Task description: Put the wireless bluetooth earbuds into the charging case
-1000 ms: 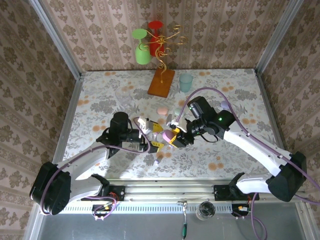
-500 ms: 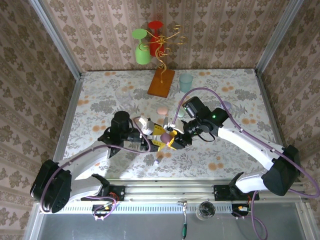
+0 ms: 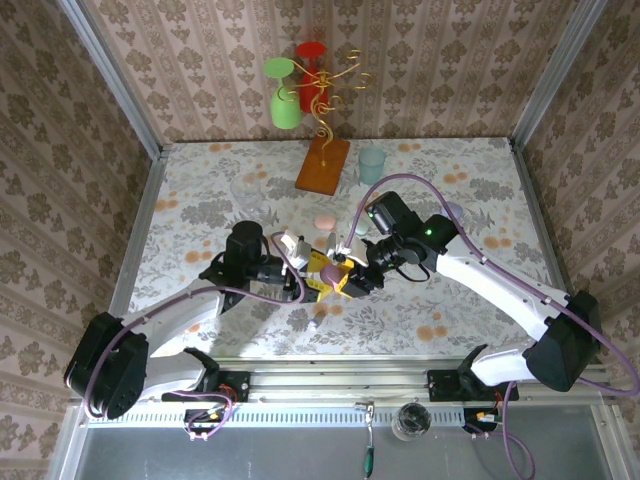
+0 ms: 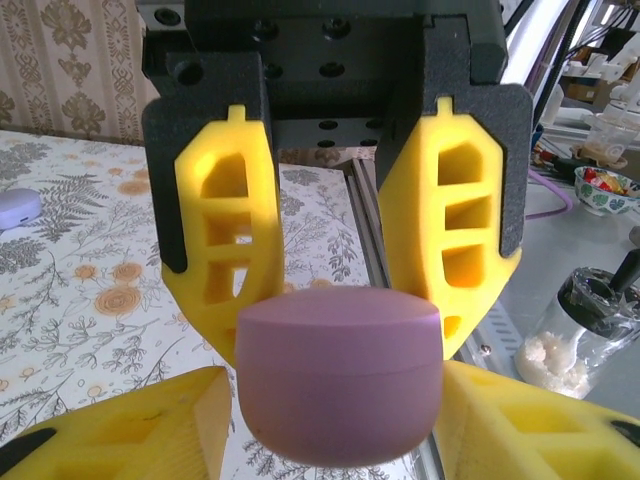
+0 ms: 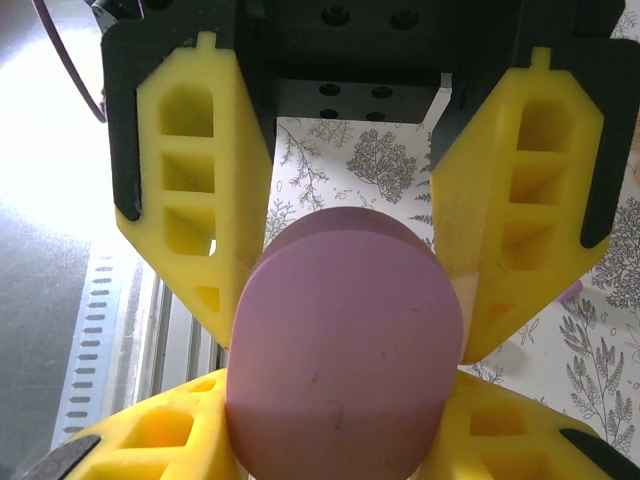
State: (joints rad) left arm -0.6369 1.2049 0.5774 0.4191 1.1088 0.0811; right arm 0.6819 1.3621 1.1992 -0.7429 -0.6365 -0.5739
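A closed purple charging case (image 3: 330, 271) hangs above the table's near middle, gripped from the right. My left gripper (image 3: 313, 277) is closing on it from the left, and my right gripper (image 3: 346, 279) is shut on it from the right. In the left wrist view the charging case (image 4: 340, 380) sits between my lower fingers (image 4: 150, 425), with the right arm's fingers (image 4: 450, 240) clamped above it. The right wrist view has the case's flat face (image 5: 345, 360) between my own fingers (image 5: 150, 440). A tiny pale piece (image 3: 313, 323), perhaps an earbud, lies on the table below.
A pink case (image 3: 324, 221) and a pale green one (image 3: 356, 222) lie behind the grippers, and a lavender case (image 3: 450, 212) lies to the right. A wooden-based mug stand (image 3: 322, 165), a teal cup (image 3: 371, 165) and a clear glass (image 3: 248, 192) stand at the back.
The right arm held the purple case at the left gripper. The left gripper's fingers closed in on the case.
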